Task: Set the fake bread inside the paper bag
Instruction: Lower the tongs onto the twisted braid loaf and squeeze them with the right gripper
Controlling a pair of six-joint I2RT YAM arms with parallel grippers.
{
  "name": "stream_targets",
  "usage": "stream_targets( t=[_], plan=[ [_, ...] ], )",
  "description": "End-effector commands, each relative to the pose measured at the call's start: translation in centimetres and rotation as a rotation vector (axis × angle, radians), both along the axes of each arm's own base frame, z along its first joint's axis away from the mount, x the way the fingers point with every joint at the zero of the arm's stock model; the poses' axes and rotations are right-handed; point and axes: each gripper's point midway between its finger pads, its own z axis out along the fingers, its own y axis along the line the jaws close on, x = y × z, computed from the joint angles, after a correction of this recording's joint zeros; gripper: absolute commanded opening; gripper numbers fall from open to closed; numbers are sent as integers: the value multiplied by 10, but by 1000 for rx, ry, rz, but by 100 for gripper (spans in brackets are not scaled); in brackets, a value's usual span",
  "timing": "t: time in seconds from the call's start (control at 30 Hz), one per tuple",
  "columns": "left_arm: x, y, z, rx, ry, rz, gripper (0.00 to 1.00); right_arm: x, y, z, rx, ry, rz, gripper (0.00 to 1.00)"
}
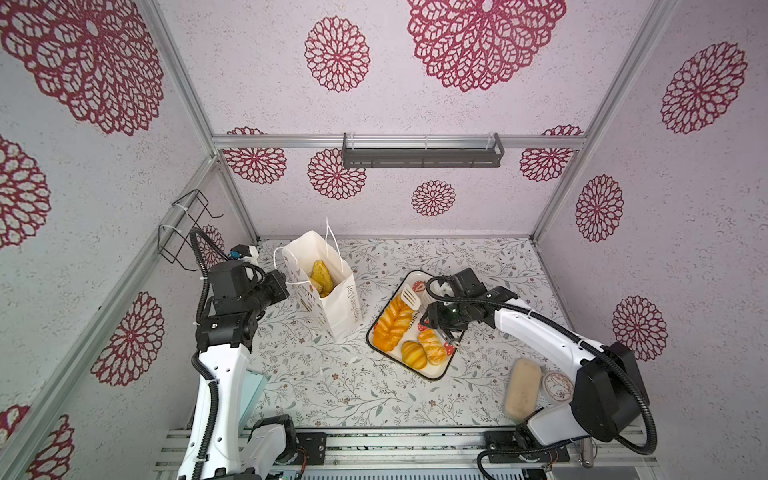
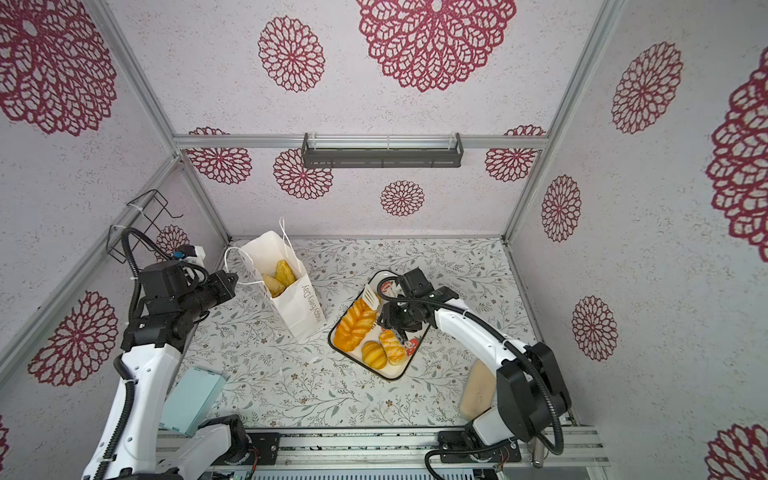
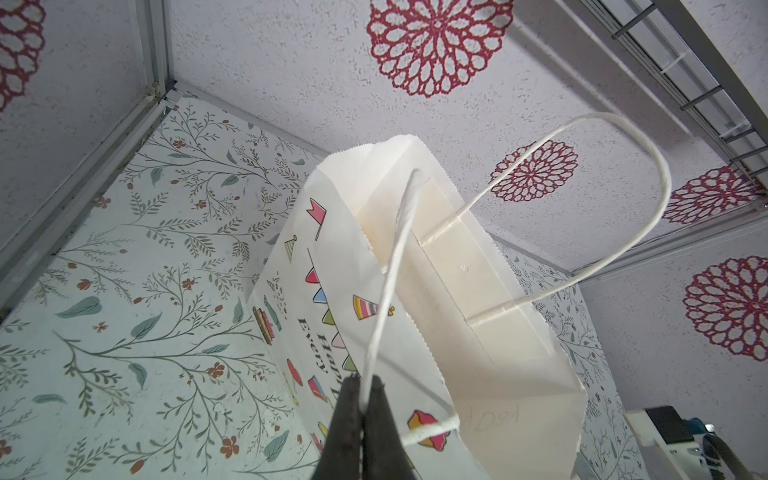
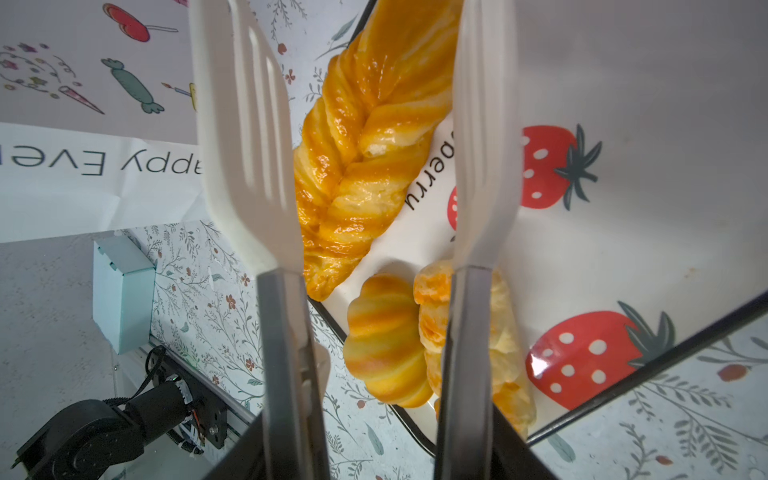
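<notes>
Near edge: 1 teal box (image 2: 193, 399) at near left and 1 pale beige oblong block (image 1: 523, 388) at near right, the block partly behind the right arm. Neither lies between tray and bag.

Table (image 1: 332, 386): flat, with a leaf-and-flower print.

Tray (image 1: 436, 372): white, rectangular, dark rim, strawberry print, right of centre. It holds 3 glossy golden-orange pieces of fake bread (image 2: 355, 326):
- 1 long braided loaf (image 1: 392, 324)
- 1 round ridged roll (image 1: 413, 354)
- 1 flaky oblong pastry (image 1: 432, 347), touching the roll at the near end

Paper bag (image 1: 340, 307): white, upright, mouth open, just left of the tray. 2 more pieces (image 1: 322, 272) show inside. It has 2 twisted cord handles.

Left gripper (image 3: 363, 409): pinched tight on one cord handle (image 3: 386, 291).

Right gripper (image 4: 380, 453): clamped around 1 pair of tongs (image 4: 249, 166) with steel arms and white slotted heads. The heads are spread apart over the tray with nothing between them.

Walls: 1 dark shelf (image 1: 422, 156) on the far wall, 1 black wire rack (image 1: 187, 228) on the left.
</notes>
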Motion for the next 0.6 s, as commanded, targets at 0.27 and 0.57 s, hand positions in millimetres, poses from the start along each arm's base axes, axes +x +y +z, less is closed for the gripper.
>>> stream_targets(
  t=[0.27, 0.57],
  plan=[
    [3, 2, -1, 0, -6, 5, 0, 15, 3, -17, 40, 22, -14, 58],
    [2, 3, -1, 2, -3, 9, 0, 18, 5, -31, 29, 50, 4, 58]
  ],
)
